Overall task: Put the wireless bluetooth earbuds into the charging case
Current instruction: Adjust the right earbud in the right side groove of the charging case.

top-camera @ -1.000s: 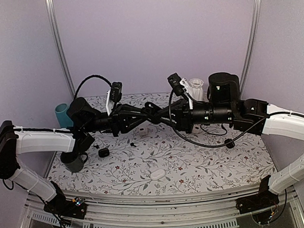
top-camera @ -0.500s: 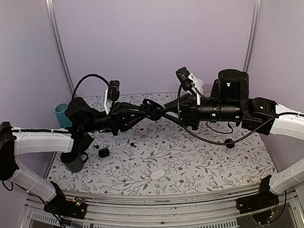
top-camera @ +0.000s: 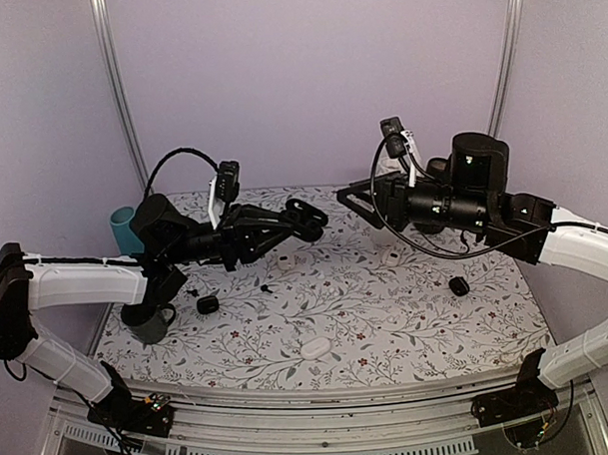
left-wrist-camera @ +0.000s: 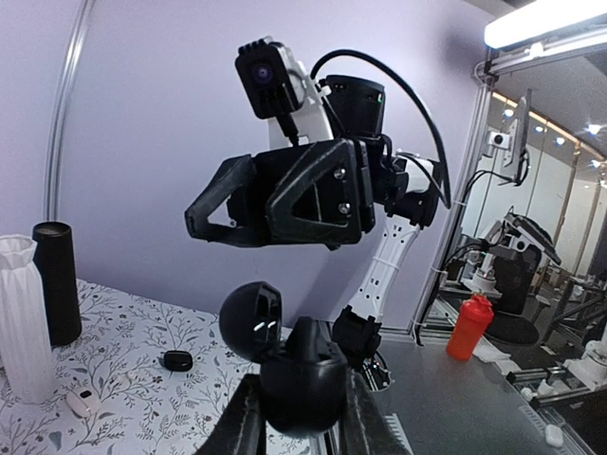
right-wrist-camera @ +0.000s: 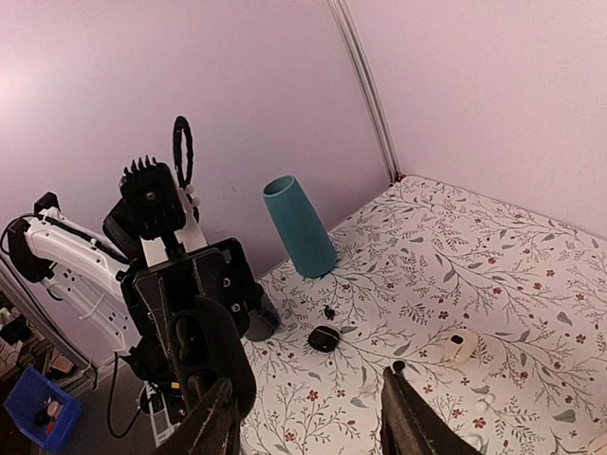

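My left gripper [top-camera: 302, 224] is shut on the black charging case [left-wrist-camera: 303, 379] and holds it above the table's middle with its lid [left-wrist-camera: 251, 320] swung open. In the right wrist view the case's open face [right-wrist-camera: 194, 346] shows dark wells; I cannot tell whether an earbud sits in them. My right gripper [top-camera: 355, 198] hangs to the right of the case, apart from it, open with nothing between its fingers [right-wrist-camera: 220, 427]. A tiny black earbud [top-camera: 266, 287] lies loose on the floral cloth below; the right wrist view shows this earbud [right-wrist-camera: 329, 312] too.
On the cloth lie a shut black case [top-camera: 208, 305], a second black case [top-camera: 459, 286], a white case [top-camera: 315, 349] near the front and another white case [top-camera: 285, 258]. A teal cup [top-camera: 124, 231] and dark mug [top-camera: 151, 323] stand left. A white vase [left-wrist-camera: 24, 318] and black cylinder [left-wrist-camera: 55, 280] stand at the back.
My right gripper has drawn back to the right and upward, away from the held case, and its jaws have spread wider. The left gripper has kept the open case where it was.
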You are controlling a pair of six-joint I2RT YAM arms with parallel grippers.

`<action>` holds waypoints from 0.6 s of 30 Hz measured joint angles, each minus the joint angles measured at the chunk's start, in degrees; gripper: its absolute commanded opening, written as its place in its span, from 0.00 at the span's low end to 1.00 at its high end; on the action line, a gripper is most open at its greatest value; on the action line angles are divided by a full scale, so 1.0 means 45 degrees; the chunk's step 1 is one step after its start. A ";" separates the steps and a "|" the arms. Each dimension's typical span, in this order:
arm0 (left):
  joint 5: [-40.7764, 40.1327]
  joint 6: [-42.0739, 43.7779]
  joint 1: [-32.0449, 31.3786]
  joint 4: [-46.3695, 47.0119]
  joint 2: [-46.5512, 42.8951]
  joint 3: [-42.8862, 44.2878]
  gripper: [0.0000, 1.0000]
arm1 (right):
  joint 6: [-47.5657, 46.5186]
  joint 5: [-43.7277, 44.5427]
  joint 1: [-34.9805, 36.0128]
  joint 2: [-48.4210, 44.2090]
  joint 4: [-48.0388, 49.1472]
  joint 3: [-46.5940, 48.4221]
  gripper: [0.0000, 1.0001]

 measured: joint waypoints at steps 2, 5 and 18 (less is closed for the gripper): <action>0.0005 0.0000 -0.0005 0.0000 0.0000 0.0000 0.00 | 0.0209 -0.0151 -0.0063 0.0223 0.0102 0.0000 0.59; -0.0005 0.0005 -0.0005 -0.0005 -0.0010 0.0000 0.00 | 0.0457 -0.0675 -0.0063 0.0452 0.0374 -0.0151 0.69; -0.1229 0.0748 -0.0277 0.0330 -0.0641 -0.0321 0.00 | 0.3021 -0.2472 -0.0063 0.0457 0.3332 -0.1865 0.90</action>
